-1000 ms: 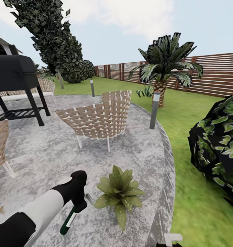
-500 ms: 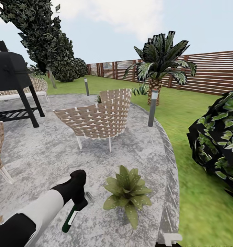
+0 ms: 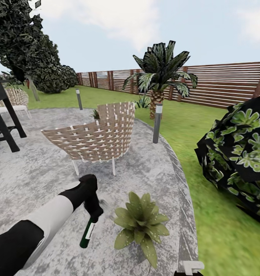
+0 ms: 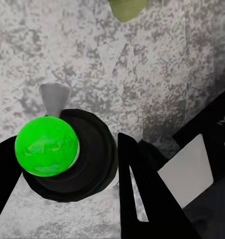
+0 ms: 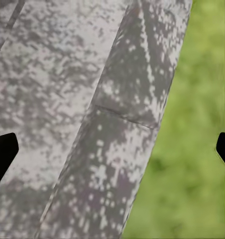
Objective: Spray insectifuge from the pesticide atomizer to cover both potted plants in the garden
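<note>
In the lower left of the head view, the pesticide atomizer [image 3: 88,233] is gripped by the left gripper [image 3: 94,211], clenched around its upper part, with the bottle hanging tilted over the patio [image 3: 38,176]. In the left wrist view the atomizer [image 4: 48,147] is seen end-on as a black round with a smaller bright green one over it, between the dark fingers [image 4: 142,199]. Just right of it, at lower centre, a potted plant [image 3: 140,224] is spread on the stone; its pot is hidden by the leaves. The patio's curved edge [image 3: 185,214] is found close to the plant's right, with lawn [image 3: 222,230] beyond and a dark bush [image 3: 241,157] at the right. A wicker chair [image 3: 95,138] is set above, with open stone between. The right gripper [image 5: 112,149] is held wide apart over the patio rim.
</note>
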`<state>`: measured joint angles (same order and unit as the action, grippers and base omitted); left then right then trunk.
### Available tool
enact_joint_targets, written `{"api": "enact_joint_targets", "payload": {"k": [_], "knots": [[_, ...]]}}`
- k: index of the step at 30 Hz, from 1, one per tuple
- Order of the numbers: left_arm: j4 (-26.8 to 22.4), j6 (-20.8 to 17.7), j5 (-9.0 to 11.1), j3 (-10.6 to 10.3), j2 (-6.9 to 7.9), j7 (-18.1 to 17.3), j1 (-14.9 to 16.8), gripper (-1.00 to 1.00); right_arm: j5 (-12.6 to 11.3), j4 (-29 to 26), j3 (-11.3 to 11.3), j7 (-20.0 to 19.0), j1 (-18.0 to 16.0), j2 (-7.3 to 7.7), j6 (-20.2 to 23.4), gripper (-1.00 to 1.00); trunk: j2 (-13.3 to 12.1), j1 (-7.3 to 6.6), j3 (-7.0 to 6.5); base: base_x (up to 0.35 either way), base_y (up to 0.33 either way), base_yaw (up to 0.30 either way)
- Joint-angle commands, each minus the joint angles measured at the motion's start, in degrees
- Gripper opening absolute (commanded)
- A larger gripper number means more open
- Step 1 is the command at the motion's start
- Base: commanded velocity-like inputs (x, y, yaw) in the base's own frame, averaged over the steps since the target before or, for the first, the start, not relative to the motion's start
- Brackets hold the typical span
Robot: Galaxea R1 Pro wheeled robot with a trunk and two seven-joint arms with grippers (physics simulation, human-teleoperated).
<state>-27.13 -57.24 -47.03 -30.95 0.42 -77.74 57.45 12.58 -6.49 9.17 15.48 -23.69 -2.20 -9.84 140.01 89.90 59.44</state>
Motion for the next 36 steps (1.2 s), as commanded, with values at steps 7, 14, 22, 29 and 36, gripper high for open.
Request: {"api": "enact_joint_targets", "payload": {"k": [7, 14, 22, 29, 36], "knots": [[0.0, -0.1, -6.5, -0.3, -1.37, -10.7, 0.1, -1.0, 0.7, 0.2, 0.7, 0.2, 0.0, 1.19, -0.3, 1.0, 0.0, 0.01, 0.06, 0.03, 0.003, -0.041], [0.0, -0.2, -6.4, -4.7, -1.54, -10.8, 0.0, -1.0, 0.7, 0.2, 0.8, 0.2, 0.0, 1.14, -0.2, 1.0, 0.0, 0.01, 0.06, 0.0, 0.0, -0.251], [0.0, -0.1, -6.5, -5.1, -1.46, -10.8, 0.0, -1.0, 0.7, 0.2, 0.8, 0.2, 0.0, 1.14, -0.2, 1.0, 0.0, 0.01, 0.06, 0.0, 0.0, -0.193], [-0.2, -0.1, -6.7, -5.2, -5.21, -12.3, 0.7, -1.0, 0.9, 0.4, 0.6, 0.2, 0.0, 1.22, -0.3, 1.0, 0.0, 0.01, 0.06, 0.0, 0.0, -0.005], [-0.5, -0.1, -8.8, -8.1, -5.65, -12.3, 0.4, -1.0, 0.9, 0.3, 0.6, 0.2, 0.0, 1.46, -0.4, 1.0, 0.0, 0.01, 0.06, 0.0, 0.0, 0.0]]}}
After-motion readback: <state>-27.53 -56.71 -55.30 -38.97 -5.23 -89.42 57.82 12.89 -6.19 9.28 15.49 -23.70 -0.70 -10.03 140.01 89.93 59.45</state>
